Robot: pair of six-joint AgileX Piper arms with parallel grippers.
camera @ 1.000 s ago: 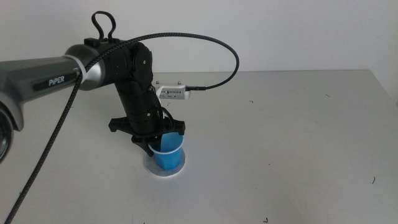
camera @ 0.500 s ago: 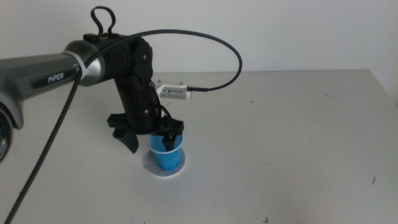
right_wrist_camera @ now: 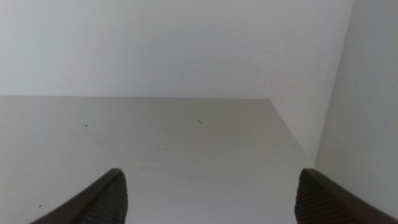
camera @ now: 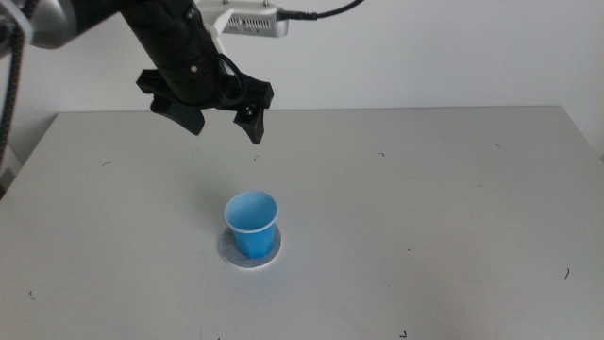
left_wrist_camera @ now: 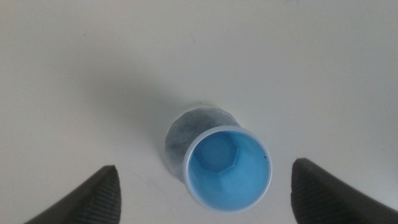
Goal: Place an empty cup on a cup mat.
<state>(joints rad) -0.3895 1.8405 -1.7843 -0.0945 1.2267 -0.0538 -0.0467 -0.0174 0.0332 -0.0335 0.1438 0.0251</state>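
Note:
The blue cup (camera: 251,223) stands upright on the round grey cup mat (camera: 233,253) near the middle of the table. It is empty, as the left wrist view shows: the cup (left_wrist_camera: 229,167) with its light blue inside and the cup mat (left_wrist_camera: 186,127) under it. My left gripper (camera: 226,123) hangs open and empty high above the table, up and behind the cup; its jaws stand wide apart in the left wrist view (left_wrist_camera: 205,196). My right gripper (right_wrist_camera: 208,196) is open and empty, out of the middle view, facing bare table and wall.
The white table (camera: 425,208) carries only small dark specks. The left wrist's camera module (camera: 250,21) and black cable run along the top edge. The table's far edge meets a white wall.
My left gripper has let go of the cup and risen high up and back from it. The cup stays upright on the cup mat.

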